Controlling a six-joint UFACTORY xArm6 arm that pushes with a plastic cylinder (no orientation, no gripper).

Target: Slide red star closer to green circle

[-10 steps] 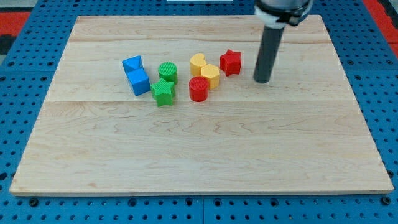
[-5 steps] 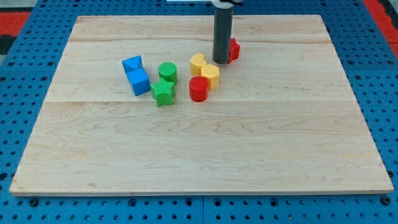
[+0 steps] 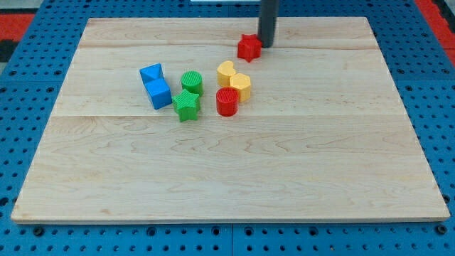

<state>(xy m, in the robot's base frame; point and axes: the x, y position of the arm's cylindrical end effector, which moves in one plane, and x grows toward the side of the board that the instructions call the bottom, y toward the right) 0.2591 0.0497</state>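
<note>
The red star (image 3: 249,48) lies on the wooden board (image 3: 227,163) near the view's top, above and right of the block cluster. My tip (image 3: 266,44) stands just right of the red star, touching or nearly touching its upper right side. The green circle (image 3: 191,82) sits lower left of the star, in the middle of the cluster, with the yellow heart (image 3: 226,71) between them.
A yellow hexagon (image 3: 240,86) and a red circle (image 3: 227,101) lie right of the green circle. A green star (image 3: 186,105) sits just below it. Two blue blocks (image 3: 155,85) lie at its left. Blue pegboard surrounds the board.
My tip swung from the star's right, across its left side, then up to its upper right. The red star moved up and left, away from the yellow blocks.
</note>
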